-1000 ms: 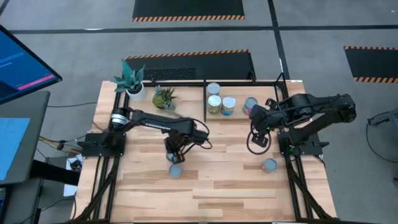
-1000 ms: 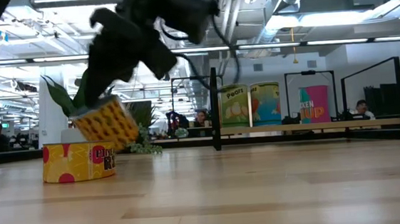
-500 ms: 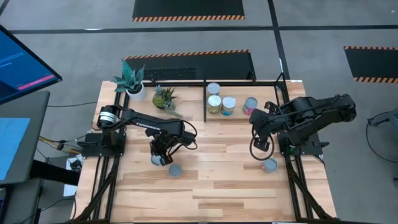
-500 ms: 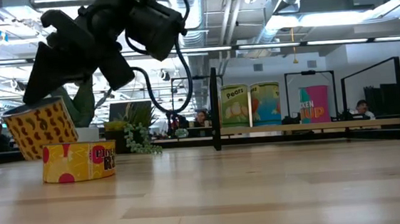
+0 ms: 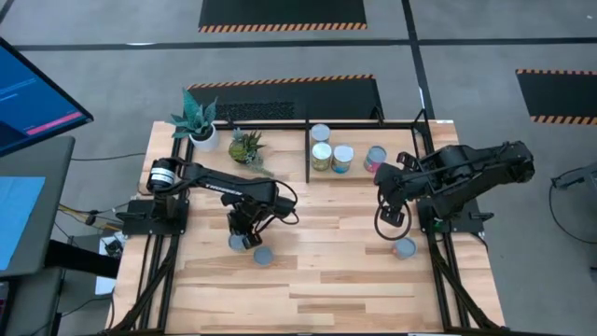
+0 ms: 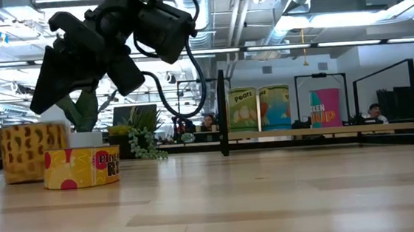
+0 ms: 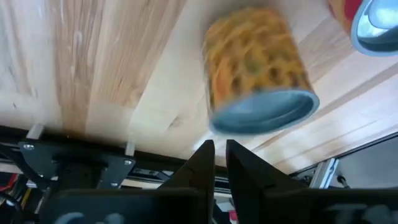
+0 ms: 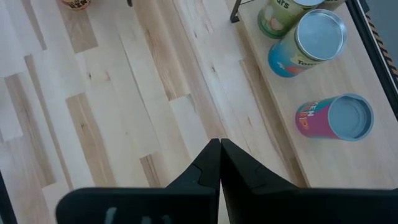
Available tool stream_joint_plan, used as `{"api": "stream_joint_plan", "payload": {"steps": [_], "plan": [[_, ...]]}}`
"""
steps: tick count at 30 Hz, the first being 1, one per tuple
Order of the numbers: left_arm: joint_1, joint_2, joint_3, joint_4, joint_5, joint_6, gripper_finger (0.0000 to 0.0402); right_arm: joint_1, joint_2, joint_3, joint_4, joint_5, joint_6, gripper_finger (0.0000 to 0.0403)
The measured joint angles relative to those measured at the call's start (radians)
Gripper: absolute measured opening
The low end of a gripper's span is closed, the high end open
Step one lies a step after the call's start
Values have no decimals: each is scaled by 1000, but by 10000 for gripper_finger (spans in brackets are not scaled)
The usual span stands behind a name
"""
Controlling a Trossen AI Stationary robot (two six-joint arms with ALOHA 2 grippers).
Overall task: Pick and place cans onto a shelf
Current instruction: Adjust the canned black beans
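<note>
While the left end effector hangs just above the yellow can with its fingers nearly together and holding nothing, that can stands upright on the table, well apart from the shelf.

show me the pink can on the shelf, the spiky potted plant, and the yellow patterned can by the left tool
pink can [image 8: 336, 118], right wrist view, silver top.
spiky potted plant [image 5: 196, 116], high view, leaves.
yellow patterned can [image 7: 255, 59], left wrist view, label side.

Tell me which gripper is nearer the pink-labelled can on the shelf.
The right gripper. It hangs just in front of the pink-labelled can, off the shelf. The left gripper is far across the table by the yellow can.
</note>
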Motion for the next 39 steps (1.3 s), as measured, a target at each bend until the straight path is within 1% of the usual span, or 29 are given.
{"api": "stream_joint_plan", "payload": {"steps": [8,12,13,14,16,18,19,20,22,25,28,30,32,33,36,38,39], "plan": [[20,-9,13,-47,1,-18,64,0,0,0,0,1,-1,33],[-4,-78,64,-39,-15,-79,72,0,0,0,0,0,0,33],[-22,-99,77,-40,-38,-86,72,0,0,0,0,0,0,33],[-42,-125,86,-41,-83,-101,72,0,0,0,-1,0,0,33],[-98,-194,89,-38,-212,-170,72,0,0,0,-1,0,10,33],[-165,-266,76,-34,-352,-276,73,7,0,0,-2,1,32,33],[-201,-292,66,-39,-396,-337,73,12,0,0,-3,1,40,33],[-236,-322,48,-35,-420,-395,73,18,0,0,-3,1,48,33],[-301,-373,-1,-20,-430,-500,73,32,0,0,-2,1,65,33],[-398,-422,-114,35,-395,-621,67,58,0,0,-2,1,106,33],[-477,-427,-246,172,-329,-681,31,85,0,0,-2,2,144,33],[-510,-427,-327,291,-306,-721,9,102,0,0,-2,2,164,33],[-526,-426,-398,404,-303,-769,5,116,0,0,-2,2,177,33],[-529,-425,-425,430,-311,-792,3,121,0,0,-2,2,188,33],[-518,-425,-475,451,-382,-835,1,131,0,0,-1,2,217,33],[-489,-426,-496,473,-417,-823,0,132,0,0,-1,2,226,33],[-472,-426,-506,500,-418,-799,0,132,0,0,-1,2,228,33]]}}
